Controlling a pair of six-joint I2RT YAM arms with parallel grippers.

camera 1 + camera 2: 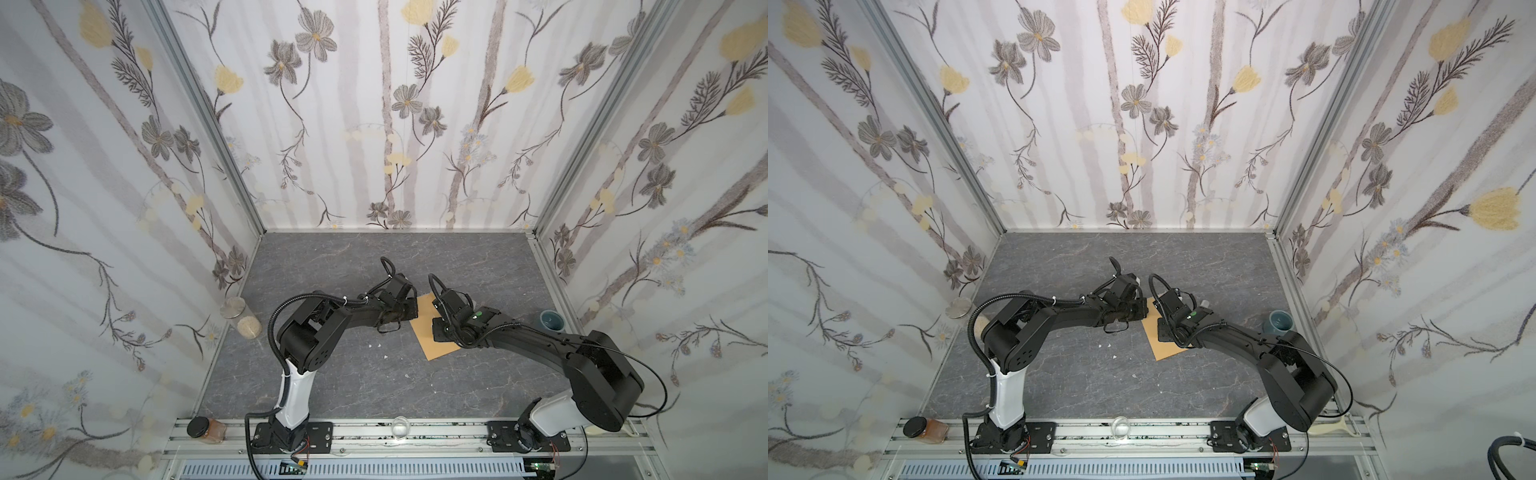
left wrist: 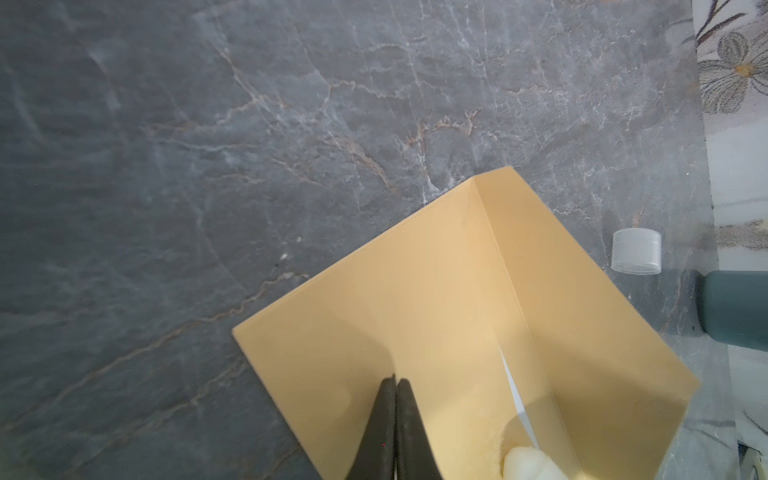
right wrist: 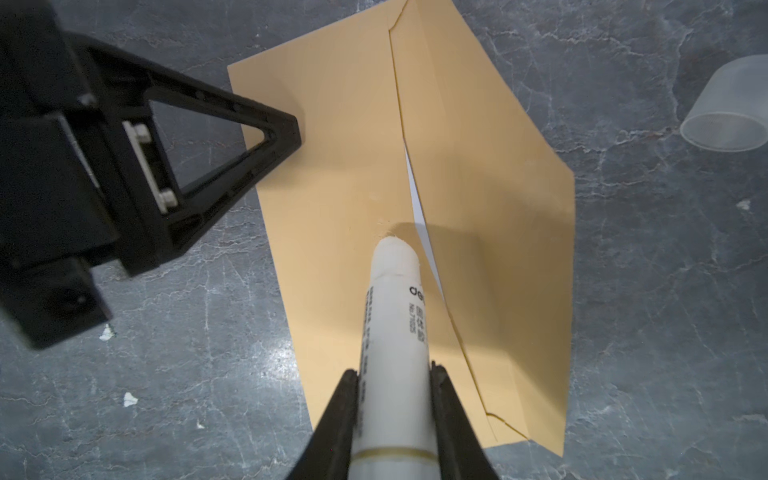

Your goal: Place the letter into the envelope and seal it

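Tan kraft paper makes up the envelope (image 3: 340, 166), which lies flat near the middle of the grey stone-look bench (image 2: 166, 166) with its flap (image 3: 498, 216) folded out open. A thin white sliver of the letter (image 3: 417, 203) shows at the mouth, so the sheet looks to be inside already. The left jaws are pressed together with nothing between them, their tip bearing down on the envelope body near one edge, seemingly to pin it. The right jaws clamp a white glue stick (image 3: 395, 324), whose soft tip touches the envelope body just beside the mouth. Its clear cap (image 2: 636, 251) sits on the bench, near a teal cup (image 2: 735, 307). The envelope is likely light, thin and prone to sliding on this smooth surface. Tacky glue may drag or wrinkle it, so pinning matters. For closing, the flap's free outer edge seems the best place to take hold or push, since the crease should hinge easily.
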